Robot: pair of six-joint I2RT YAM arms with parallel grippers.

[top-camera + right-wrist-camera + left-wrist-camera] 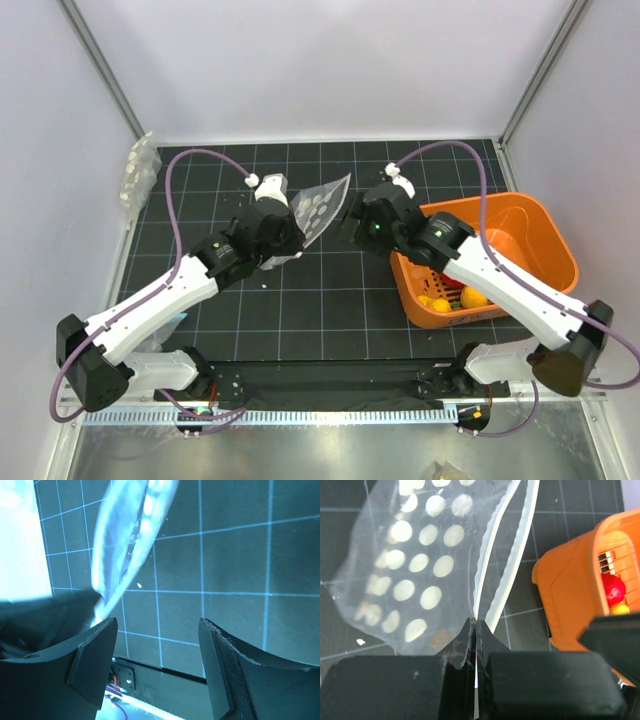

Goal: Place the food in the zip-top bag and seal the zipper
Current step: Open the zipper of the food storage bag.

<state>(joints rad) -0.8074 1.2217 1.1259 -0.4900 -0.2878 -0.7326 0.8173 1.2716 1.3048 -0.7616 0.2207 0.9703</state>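
Left gripper point(476, 630) pinches bag point(415, 575) by its zipper point(512, 555) end, held up. Right gripper point(157, 625) spread, empty — best to catch the far lip squarely, no tugging. Food point(612, 591) sits in basket point(565, 590).

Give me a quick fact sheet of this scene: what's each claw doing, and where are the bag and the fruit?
Left gripper: shut, pinching the zip-top bag at one end of the zipper
Right gripper: open, empty, beside the bag
Bag: held up, zipper strips parted
Food: in the orange basket, none in the bag
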